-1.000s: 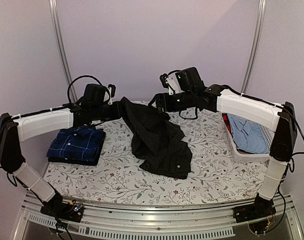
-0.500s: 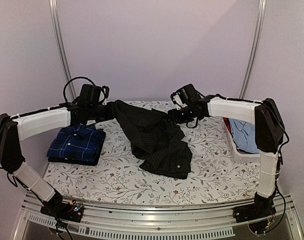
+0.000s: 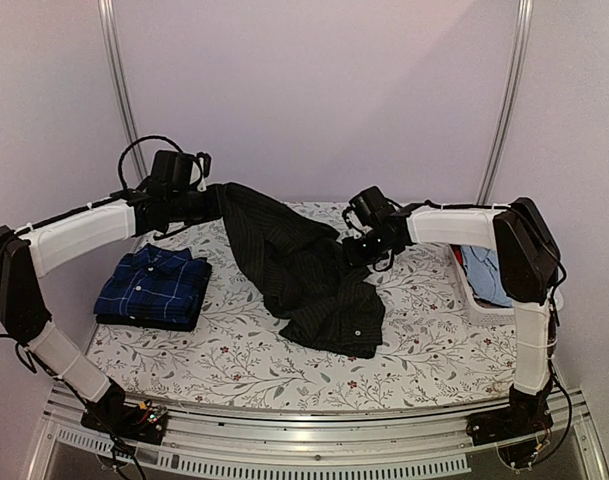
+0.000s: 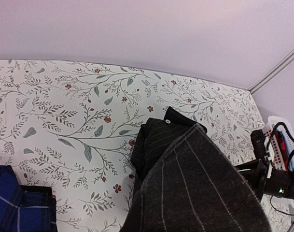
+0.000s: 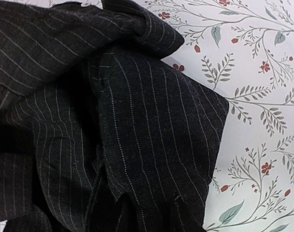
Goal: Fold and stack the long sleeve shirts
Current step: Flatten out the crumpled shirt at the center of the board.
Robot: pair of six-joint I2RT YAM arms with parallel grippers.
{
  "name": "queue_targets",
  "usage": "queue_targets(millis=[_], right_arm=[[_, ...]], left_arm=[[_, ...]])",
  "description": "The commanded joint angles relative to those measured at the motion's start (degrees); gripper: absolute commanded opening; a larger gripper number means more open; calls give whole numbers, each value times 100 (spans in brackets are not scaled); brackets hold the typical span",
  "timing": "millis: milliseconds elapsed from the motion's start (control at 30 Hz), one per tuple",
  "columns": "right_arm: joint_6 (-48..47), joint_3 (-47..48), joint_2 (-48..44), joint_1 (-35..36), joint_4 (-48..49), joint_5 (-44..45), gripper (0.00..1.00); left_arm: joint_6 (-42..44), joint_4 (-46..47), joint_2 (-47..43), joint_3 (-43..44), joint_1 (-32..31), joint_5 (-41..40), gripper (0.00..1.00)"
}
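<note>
Well, the left pincer [image 3: 217, 199] is lifted above the far left part of the table [image 3: 234, 352] and is clenched on one end of the black pinstriped shirt [image 3: 314, 275]. From that grip the cloth slopes down toward the table's middle, where most of it lies in a crumpled heap on the floral cover. From the left wrist, the pinstriped fabric [image 4: 195, 188] fills the lower middle, draped right under the camera, with a pale button showing on a fold farther out.

The right pincer [image 3: 348, 246] sits low over the table's middle, pressed against the heap's far right edge. Its fingers are buried in dark folds [image 5: 137, 121], so I cannot tell whether they grip anything; they may only be touching cloth.

The navy checked shirt [image 3: 154, 285] lies folded at the table's left side, apart from both pincers. At the table's right edge stands a white basket [image 3: 484, 308] with a light blue garment [image 3: 489, 262] in it.
</note>
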Motion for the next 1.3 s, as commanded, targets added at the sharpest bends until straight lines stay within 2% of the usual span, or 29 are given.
queue_targets(millis=[0,67,233,367,633,800,967,1100,1267], right_arm=[[86,26,69,-43,-22,474,9],[86,75,-11,-102,-159,835,0],[-108,326,-253,-436,-430,1679,0],[-396,693,-249,-806,-498,1946,0],[-734,1664,356,-1452,-798,2460,0],[-550,1814,276,-1907,-963,2322,1],[-652,2184,381,-2061,-1092,2280,4],[-648,2314,527,-2169,-1249,2399,3],[-581,2351,489,-2398,-1293,2420,4]], left_arm=[[246,-149,85,379,219,-61,0],[312,-195,98,485,322,-46,0],[499,-218,261,790,581,137,0],[689,-286,698,1246,774,133,0],[654,-932,1999,2751,1318,91,0],[741,-1332,2544,3502,1491,91,0],[764,-1794,3145,4249,1562,88,0],[735,-2028,3341,4393,1692,-240,0],[685,-2210,3489,4426,2012,-103,0]])
